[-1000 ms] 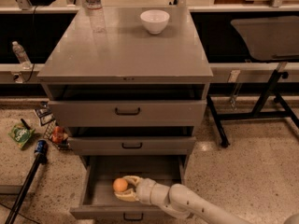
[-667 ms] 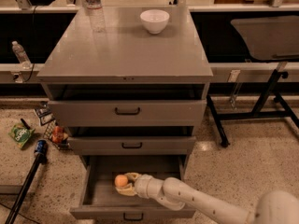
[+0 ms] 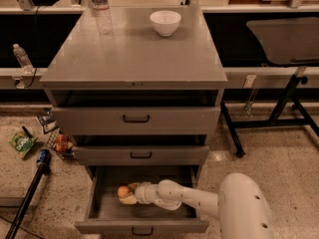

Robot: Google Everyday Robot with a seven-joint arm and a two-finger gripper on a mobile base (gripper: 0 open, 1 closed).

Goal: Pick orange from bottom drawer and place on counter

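Inside the bottom drawer (image 3: 110, 214) — end effector (image 3: 129, 195) against the orange (image 3: 122, 191).

The claw (image 3: 131, 196) in the bottom drawer (image 3: 109, 227) partly hides the orange (image 3: 122, 191).

arm (image 3: 199, 203): stretched low, leftward | gripper (image 3: 128, 194): inside bottom drawer (image 3: 109, 226), left of centre

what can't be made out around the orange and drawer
Camera view:
orange: right side covered by the gripper, which sits beside it in the bottom drawer; lifted or resting, unclear.
drawer's back: shadowed under the drawer above.
bottle on the counter: top cut by the frame edge.
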